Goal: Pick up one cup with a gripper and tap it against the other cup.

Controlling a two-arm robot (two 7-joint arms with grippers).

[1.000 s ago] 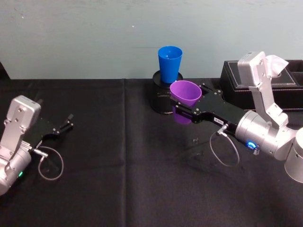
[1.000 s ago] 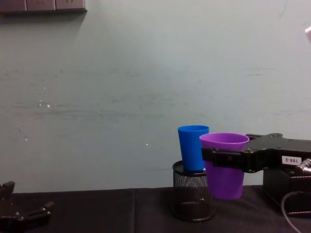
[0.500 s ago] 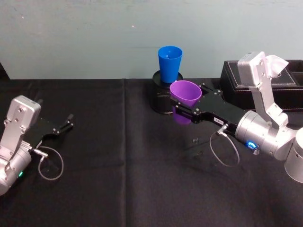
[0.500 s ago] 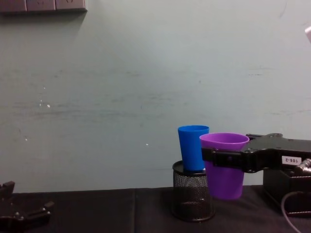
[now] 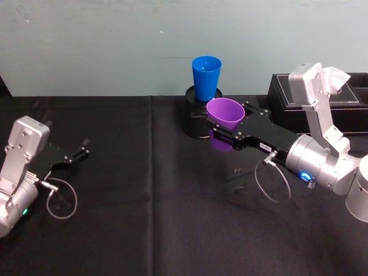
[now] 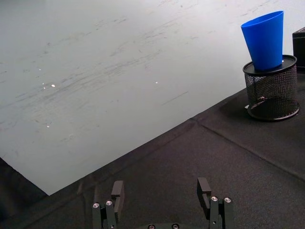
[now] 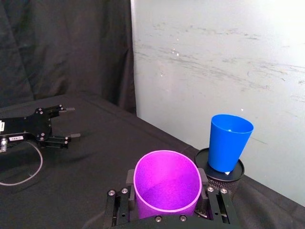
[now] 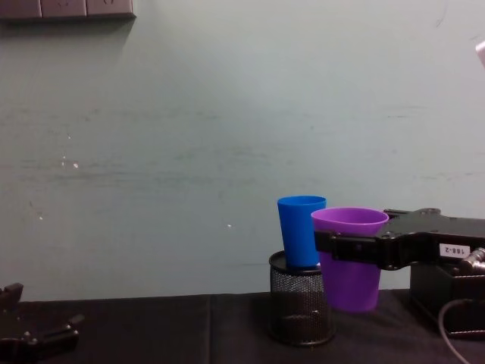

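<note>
- Holding the purple cup [image 5: 225,114] clear of the table, the right gripper [image 5: 230,122] has its jaws clenched on the cup's wall just under the rim. The cup is upright, mouth up.
- The blue cup [image 5: 206,77] stands on top of an upturned mesh holder [image 5: 194,121] at the far middle of the table. The purple cup hangs just right of it and a little nearer. From the right wrist a narrow gap shows between the two.
- The left gripper [image 5: 77,153] lies low at the near left, jaws released with nothing between them.
- The tap looks close but not yet made, and several things could go wrong:
  - The blue cup sits high and probably loose. A hard knock could tip it off or shove the light holder along the cloth.
  - The purple cup's lower wall is level with the holder's rim. Coming in too low would strike mesh, not cup.
  - The purple cup is smooth and tapered, so a jolt could twist it or slide it down through the jaws.
  - The black box [image 5: 322,106] is just beside the right arm, and a wide swing might brush it.
</note>
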